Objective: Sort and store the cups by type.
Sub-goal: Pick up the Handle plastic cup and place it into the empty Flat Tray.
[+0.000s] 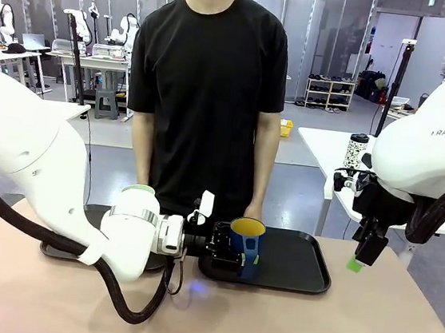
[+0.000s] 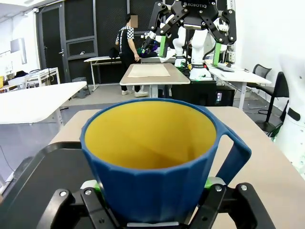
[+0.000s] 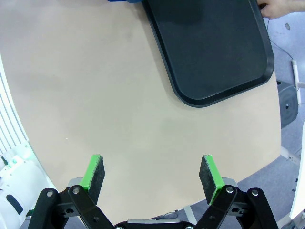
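My left gripper [image 1: 233, 252] is shut on a dark blue handled mug [image 1: 247, 236] with a yellow inside, holding it upright at the left end of a black tray [image 1: 300, 264]. In the left wrist view the mug [image 2: 152, 157] sits between the green pads [image 2: 208, 182], its handle to the right. I cannot tell whether it touches the tray [image 2: 38, 171]. A pale green rim [image 1: 141, 189], probably the tall tumbler, peeks over my left arm's wrist. My right gripper [image 1: 361, 259] hangs open off the tray's right end. Its view shows the fingers [image 3: 151, 175] spread above bare table beside the tray [image 3: 214, 47].
A second dark tray [image 1: 56, 250] lies partly hidden under my left arm. A person in a black shirt stands at the far side, one hand [image 3: 281, 7] by the tray's edge. A white speckled travel tumbler [image 1: 356, 150] stands on another table behind.
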Robot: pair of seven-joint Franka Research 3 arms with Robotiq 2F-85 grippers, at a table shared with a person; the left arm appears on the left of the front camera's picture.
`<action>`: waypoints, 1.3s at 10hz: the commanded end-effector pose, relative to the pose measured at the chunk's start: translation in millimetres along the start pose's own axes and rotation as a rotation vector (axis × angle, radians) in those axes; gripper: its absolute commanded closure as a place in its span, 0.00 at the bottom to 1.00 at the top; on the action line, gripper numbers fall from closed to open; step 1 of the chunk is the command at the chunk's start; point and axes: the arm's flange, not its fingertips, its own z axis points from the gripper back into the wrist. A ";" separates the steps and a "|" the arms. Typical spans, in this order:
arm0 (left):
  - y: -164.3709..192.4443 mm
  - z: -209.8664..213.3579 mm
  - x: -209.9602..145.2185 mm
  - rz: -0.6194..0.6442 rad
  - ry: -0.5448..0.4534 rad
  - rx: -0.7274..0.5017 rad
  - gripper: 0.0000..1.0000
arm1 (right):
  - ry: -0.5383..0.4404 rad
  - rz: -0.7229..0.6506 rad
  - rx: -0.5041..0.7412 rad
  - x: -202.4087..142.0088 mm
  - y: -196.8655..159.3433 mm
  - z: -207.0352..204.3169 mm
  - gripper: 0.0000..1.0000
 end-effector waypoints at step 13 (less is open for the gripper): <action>7.4 -22.8 -37.3 -0.074 -0.047 0.203 0.29 | -0.001 -0.007 0.002 0.1 0.2 1.4 0.00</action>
